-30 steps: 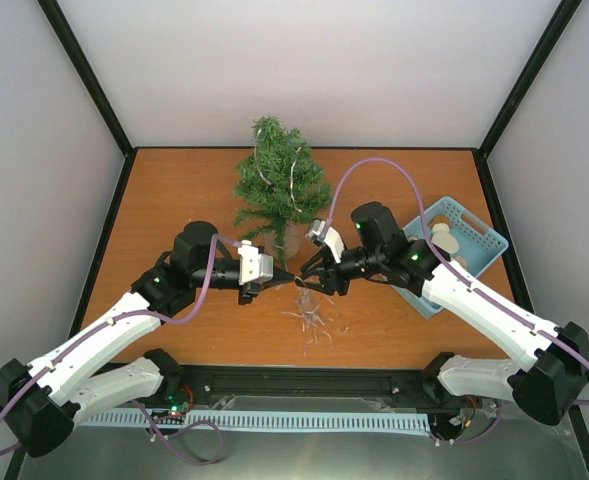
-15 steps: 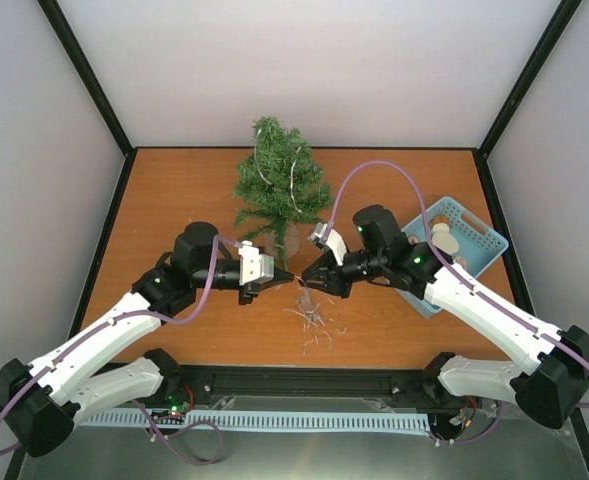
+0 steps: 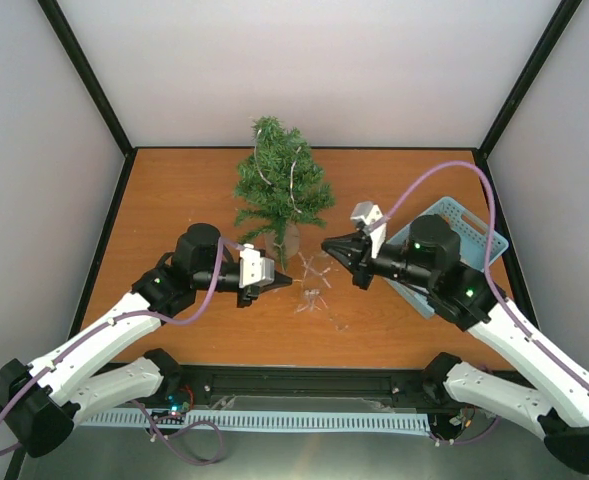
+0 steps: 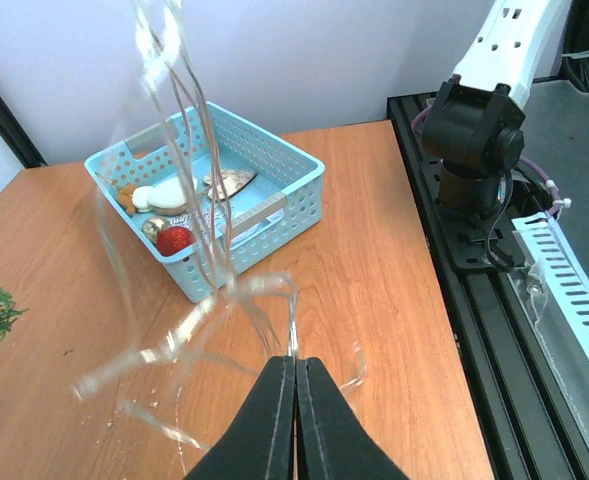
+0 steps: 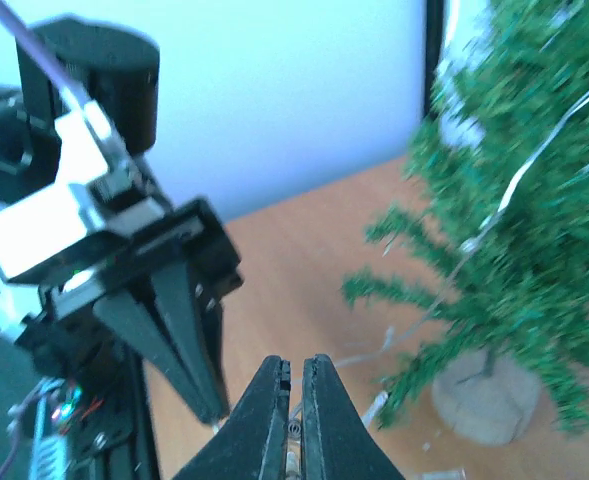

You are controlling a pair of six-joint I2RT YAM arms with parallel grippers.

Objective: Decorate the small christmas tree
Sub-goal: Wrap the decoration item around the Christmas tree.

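Top external view puts the small christmas tree upright at the back middle of the wooden table, with a thin silvery thread already draped in its branches. In front of it the two arms point at each other. The left gripper has its jaws pressed together on one end of a clear tinsel strand, well above the table. The right gripper, higher and just beside the tree's lower branches, has its jaws nearly touching and appears to pinch the same strand, which hangs in loose loops between the two. A light blue basket with a red ball and pale ornaments sits to the right.
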